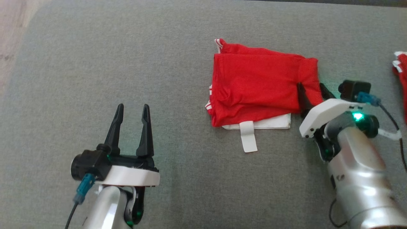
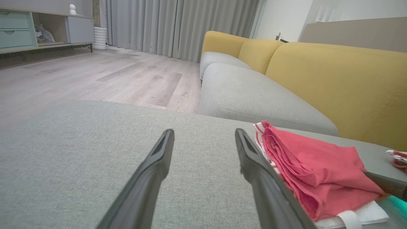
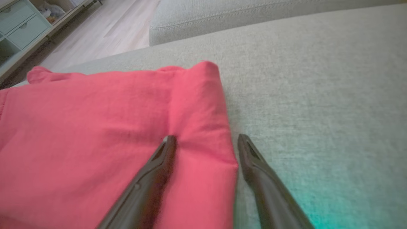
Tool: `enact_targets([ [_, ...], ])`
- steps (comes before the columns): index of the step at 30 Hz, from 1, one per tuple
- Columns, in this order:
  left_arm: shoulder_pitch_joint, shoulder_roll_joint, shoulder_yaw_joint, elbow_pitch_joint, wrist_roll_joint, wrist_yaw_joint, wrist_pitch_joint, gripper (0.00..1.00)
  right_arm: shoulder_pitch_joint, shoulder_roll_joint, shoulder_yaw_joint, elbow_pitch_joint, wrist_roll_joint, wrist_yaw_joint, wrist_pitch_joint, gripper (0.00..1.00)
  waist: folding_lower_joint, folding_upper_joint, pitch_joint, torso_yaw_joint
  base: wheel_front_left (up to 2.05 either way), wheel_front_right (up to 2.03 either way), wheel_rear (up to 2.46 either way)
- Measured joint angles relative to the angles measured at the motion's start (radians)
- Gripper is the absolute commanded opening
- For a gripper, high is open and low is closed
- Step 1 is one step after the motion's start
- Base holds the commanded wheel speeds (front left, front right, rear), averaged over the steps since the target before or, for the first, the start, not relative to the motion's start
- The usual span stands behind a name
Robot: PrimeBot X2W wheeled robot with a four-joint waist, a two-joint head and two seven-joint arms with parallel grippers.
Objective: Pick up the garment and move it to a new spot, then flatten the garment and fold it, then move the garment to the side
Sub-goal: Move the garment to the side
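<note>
1. The left arm reaches in from the lower left. The left gripper [image 1: 133,108] hovers over bare cushion, its fingers pointing away from the robot and spread wide with nothing between them. It is well apart from the cloth.
2. The right arm comes in from the lower right, forearm angled up and inward, with a green light [image 1: 357,116] glowing on its wrist.
3. The right gripper [image 3: 206,138] is low at the garment's right edge with its claw spread. In the right wrist view, one finger lies on the red fabric and the other on the grey cushion just beside the hem. The fingers straddle the edge and are not pinching it.
4. The red garment [image 1: 257,82] lies folded into a rough rectangle on the grey seat cushion [image 1: 95,63], right of centre. White stripes show at its left side.
5. A white layer [image 1: 276,122] peeks out under the garment's near edge, and a white strap [image 1: 248,136] hangs from it toward the robot.
6. Another red-and-white cloth [image 1: 401,63] lies at the far right, apart from the folded piece.
7. The left wrist view shows a yellow sofa backrest [image 2: 334,79], pale wood floor [image 2: 111,76], grey curtains [image 2: 178,25] and a cabinet with mint drawers [image 2: 14,31].
</note>
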Motion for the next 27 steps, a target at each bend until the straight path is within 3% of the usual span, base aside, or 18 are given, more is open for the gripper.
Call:
enact_targets([
  [3,-0.006,0.000,-0.006,0.001,-0.007,0.001,0.000,1.00,-0.045,-0.009,0.003,0.056,-0.018,0.000,0.000,1.00,-0.0002,0.0000,0.006,0.014,0.00,0.00,0.00],
  [4,-0.006,0.000,-0.007,0.001,-0.007,0.001,0.000,1.00,-0.058,-0.011,0.011,0.071,-0.023,0.000,0.000,0.77,-0.0001,0.0000,0.005,0.015,0.00,0.00,0.00],
  [5,-0.006,0.000,-0.007,0.002,-0.007,0.002,0.000,1.00,-0.068,-0.012,0.018,0.086,-0.023,0.000,-0.004,0.11,-0.0002,0.0000,0.004,0.014,0.00,0.00,0.00],
  [6,-0.006,0.000,-0.006,0.002,-0.007,0.002,0.000,1.00,-0.073,-0.012,0.031,0.097,-0.024,0.000,-0.013,0.00,-0.0002,0.0000,0.001,0.012,0.00,0.00,0.00],
  [10,-0.006,0.000,0.000,0.006,-0.006,0.004,0.000,1.00,-0.074,-0.007,0.076,0.128,-0.076,0.000,-0.083,0.00,-0.0001,0.0000,-0.012,-0.007,0.00,0.00,0.00],
  [19,0.002,0.000,0.025,0.006,0.005,0.001,0.000,1.00,-0.072,-0.017,0.057,0.129,-0.263,0.000,-0.170,0.00,-0.0002,0.0000,-0.070,-0.089,0.00,0.00,0.00],
  [27,0.041,0.000,0.043,0.000,0.005,0.006,0.000,1.00,-0.039,-0.134,0.149,0.033,-0.330,0.000,-0.145,0.00,-0.0003,0.0000,-0.115,-0.171,0.00,0.00,0.00],
])
